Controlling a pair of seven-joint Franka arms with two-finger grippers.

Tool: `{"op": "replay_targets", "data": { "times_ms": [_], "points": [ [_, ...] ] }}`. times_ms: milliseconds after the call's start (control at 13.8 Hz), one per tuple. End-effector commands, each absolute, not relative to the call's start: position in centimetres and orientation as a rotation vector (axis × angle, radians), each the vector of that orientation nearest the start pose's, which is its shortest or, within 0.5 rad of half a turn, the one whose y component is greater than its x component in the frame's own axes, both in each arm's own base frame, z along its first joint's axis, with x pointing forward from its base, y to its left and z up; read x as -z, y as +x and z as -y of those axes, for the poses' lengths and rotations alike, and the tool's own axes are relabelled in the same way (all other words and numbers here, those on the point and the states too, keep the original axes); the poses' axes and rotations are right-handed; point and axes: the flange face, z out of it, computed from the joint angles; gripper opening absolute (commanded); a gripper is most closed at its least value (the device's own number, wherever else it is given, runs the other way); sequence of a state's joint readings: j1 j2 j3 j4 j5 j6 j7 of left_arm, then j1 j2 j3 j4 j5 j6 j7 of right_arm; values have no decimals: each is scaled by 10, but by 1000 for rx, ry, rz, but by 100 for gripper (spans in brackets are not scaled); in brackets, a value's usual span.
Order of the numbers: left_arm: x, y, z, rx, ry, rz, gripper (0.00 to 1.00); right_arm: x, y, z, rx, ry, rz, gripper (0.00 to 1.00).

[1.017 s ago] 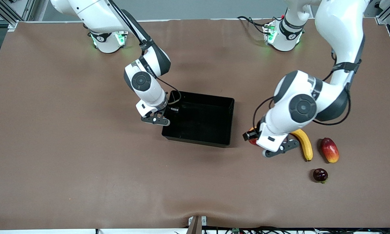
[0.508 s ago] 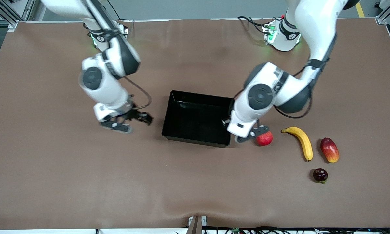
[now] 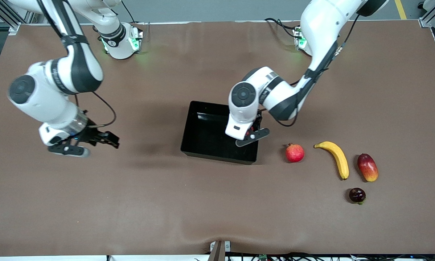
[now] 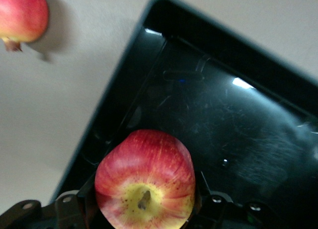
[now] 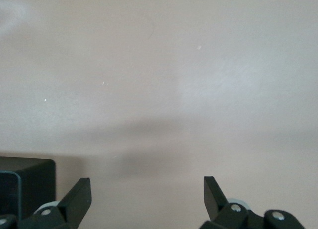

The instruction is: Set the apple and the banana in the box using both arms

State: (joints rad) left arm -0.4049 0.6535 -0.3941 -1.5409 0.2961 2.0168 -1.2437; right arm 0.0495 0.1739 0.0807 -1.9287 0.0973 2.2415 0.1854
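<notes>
My left gripper (image 3: 251,132) is shut on the apple (image 4: 144,169), red with a yellow stem dimple, and holds it over the end of the black box (image 3: 217,156) toward the left arm. The left wrist view shows the apple between my left gripper's (image 4: 144,201) jaws, above the glossy box floor (image 4: 238,119). The banana (image 3: 335,157) lies on the table toward the left arm's end, apart from the box. My right gripper (image 3: 94,139) is open and empty over bare table toward the right arm's end, and the right wrist view (image 5: 146,194) shows it too.
A redder round fruit with a crown tip (image 3: 294,153) lies between the box and the banana and shows in the left wrist view (image 4: 22,15). A red-yellow mango (image 3: 367,167) lies beside the banana. A small dark fruit (image 3: 357,195) lies nearer the front camera. A box corner (image 5: 25,184) shows in the right wrist view.
My left gripper has carried the apple from beside the banana to over the box. My right arm has swung away from the box toward its own end of the table.
</notes>
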Motion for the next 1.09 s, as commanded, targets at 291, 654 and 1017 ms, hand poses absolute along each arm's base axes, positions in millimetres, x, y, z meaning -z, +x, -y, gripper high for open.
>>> {"op": "replay_targets", "data": {
  "times_ms": [291, 654, 1017],
  "points": [
    [-238, 504, 455, -14, -2990, 579, 0, -491, 591, 25, 141, -3053, 8, 100],
    [-215, 486, 452, -27, -3007, 571, 0, -565, 580, 47, 12, -3084, -38, 100],
    [-203, 476, 451, -52, -2990, 552, 0, -622, 569, 37, -45, -3126, -180, 100]
  ]
}}
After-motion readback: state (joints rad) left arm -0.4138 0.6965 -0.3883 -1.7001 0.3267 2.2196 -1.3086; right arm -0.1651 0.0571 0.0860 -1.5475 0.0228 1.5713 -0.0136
